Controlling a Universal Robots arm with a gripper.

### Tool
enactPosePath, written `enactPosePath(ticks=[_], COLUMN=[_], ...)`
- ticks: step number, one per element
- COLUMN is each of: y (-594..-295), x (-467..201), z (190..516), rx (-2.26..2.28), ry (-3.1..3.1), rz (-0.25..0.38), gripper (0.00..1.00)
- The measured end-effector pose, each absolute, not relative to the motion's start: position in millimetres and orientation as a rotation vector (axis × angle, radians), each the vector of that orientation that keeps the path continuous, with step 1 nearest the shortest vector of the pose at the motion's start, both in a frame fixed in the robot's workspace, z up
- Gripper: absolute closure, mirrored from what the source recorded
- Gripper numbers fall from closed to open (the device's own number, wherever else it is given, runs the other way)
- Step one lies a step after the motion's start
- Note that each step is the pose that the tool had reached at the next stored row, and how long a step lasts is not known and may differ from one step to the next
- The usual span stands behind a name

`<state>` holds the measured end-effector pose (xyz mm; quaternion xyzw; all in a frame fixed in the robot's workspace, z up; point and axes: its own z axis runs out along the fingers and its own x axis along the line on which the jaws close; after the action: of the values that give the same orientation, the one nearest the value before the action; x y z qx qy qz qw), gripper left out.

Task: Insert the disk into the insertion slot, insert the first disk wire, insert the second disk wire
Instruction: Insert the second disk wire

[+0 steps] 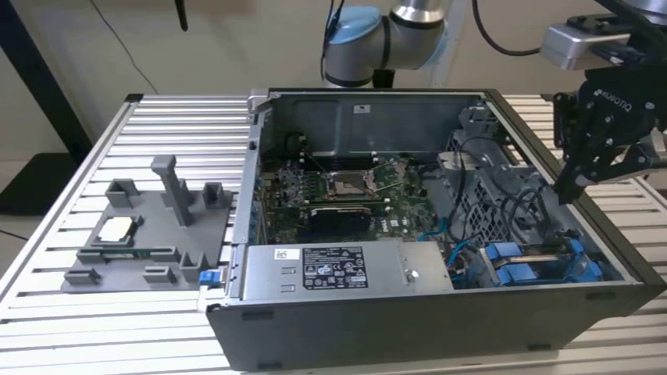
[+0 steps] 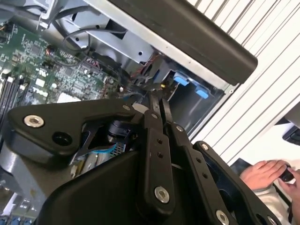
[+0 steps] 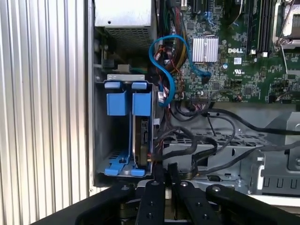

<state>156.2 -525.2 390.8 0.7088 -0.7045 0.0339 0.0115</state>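
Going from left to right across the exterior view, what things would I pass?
Small white-topped chip → tall grey post → small blue clip → silver labelled power-supply box → the robot's black hand.

Not much to actually read here tbh. The silver-grey metal power supply box (image 1: 417, 262) has a big black printed sticker (image 1: 331, 270) packed with tiny print and symbols, too small to make out. There's white lettering on the black gripper (image 1: 573, 187) housing, and a white logo on the green motherboard (image 3: 234, 79).
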Motion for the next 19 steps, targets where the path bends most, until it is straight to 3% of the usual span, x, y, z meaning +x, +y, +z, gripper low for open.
enactPosePath(ticks=[10,19], y=[-523,-542], x=[115,104], z=[391,388], rx=[2.213,2.206], ry=[-2.201,-2.191], rz=[0.099,0.057], gripper=[0.85,0.85])
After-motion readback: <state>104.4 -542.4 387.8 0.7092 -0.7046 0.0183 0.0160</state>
